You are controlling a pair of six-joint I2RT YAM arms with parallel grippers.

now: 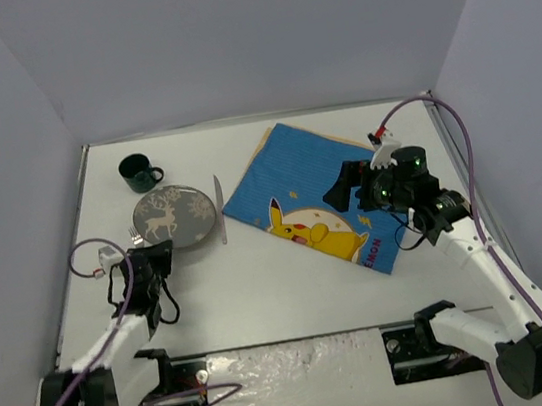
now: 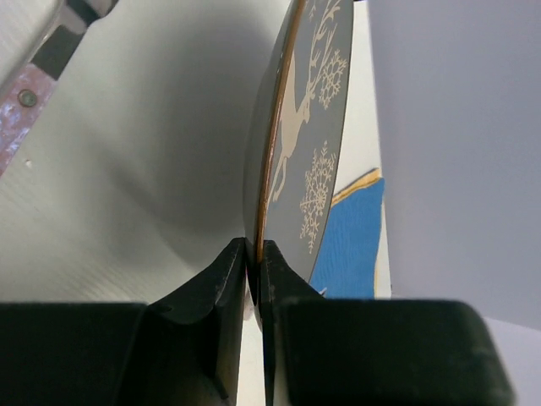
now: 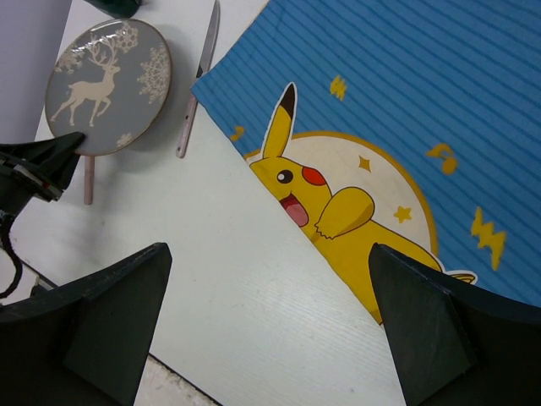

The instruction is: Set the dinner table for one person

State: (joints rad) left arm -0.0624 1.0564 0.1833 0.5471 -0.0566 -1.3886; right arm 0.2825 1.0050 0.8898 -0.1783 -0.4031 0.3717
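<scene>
Lettering appears only on the blue placemat: red capitals ending "MON" at its near edge, the letters before them too small to read. We find the white bench under everything, with the arm bases at its near edge. The left tool is clamped on the rim of the reindeer plate; we cannot tell whether the plate is clear of the bench. The right tool stands wide apart over the placemat's edge. A pink-handled utensil runs under the plate, its fork tines showing beside the plate's left edge. The green mug is cut off in the right wrist view.
</scene>
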